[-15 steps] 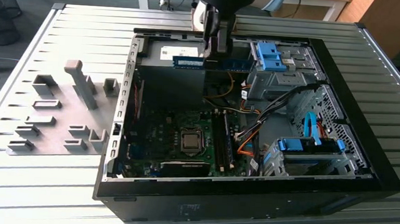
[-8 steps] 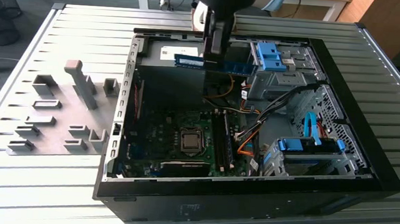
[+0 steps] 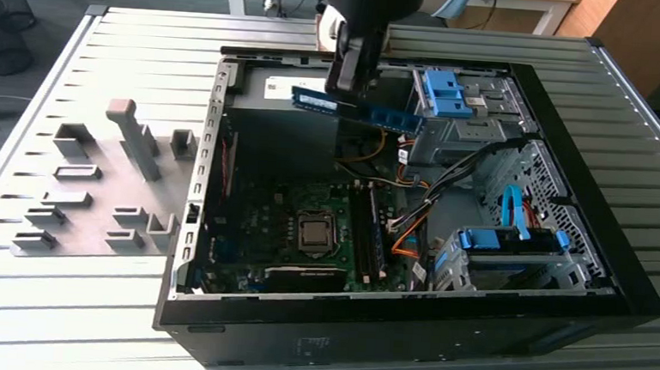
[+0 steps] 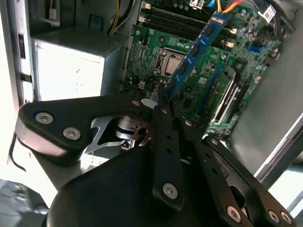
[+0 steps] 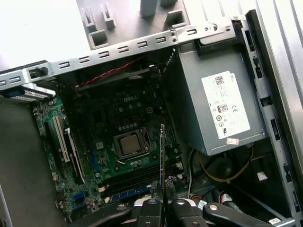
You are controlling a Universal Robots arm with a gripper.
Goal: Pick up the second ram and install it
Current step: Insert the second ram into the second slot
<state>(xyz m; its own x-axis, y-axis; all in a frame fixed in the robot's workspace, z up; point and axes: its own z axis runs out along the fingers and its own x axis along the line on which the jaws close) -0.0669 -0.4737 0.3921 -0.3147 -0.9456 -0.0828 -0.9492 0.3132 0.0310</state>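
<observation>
Grey ribbed metal formed the table point(image 3: 126, 327) under everything, with office floor and furniture behind it. My jaws were pinched shut near the middle of the second ram point(image 3: 358, 111), a thin, long blue-green circuit-board strip with dark chips, so that my gripper point(image 4: 163, 94) carried it in the air above the open black computer case point(image 3: 599, 279). In the exterior view the strip ran roughly level, sticking out from my jaws to both the left and the right, well clear of the board below. In the second wrist view the strip point(image 4: 194, 52) stretched away from my jaws over the green motherboard point(image 4: 199, 71), and in the first wrist view I saw it edge-on point(image 5: 162, 156), hanging near the square silver processor socket point(image 5: 129, 144) and the long black memory slots point(image 5: 137, 176). A grey power supply box point(image 5: 222, 104) filled one corner of the case. Grey plastic fixture blocks point(image 3: 89, 187) stood on the table at the exterior view's left.
</observation>
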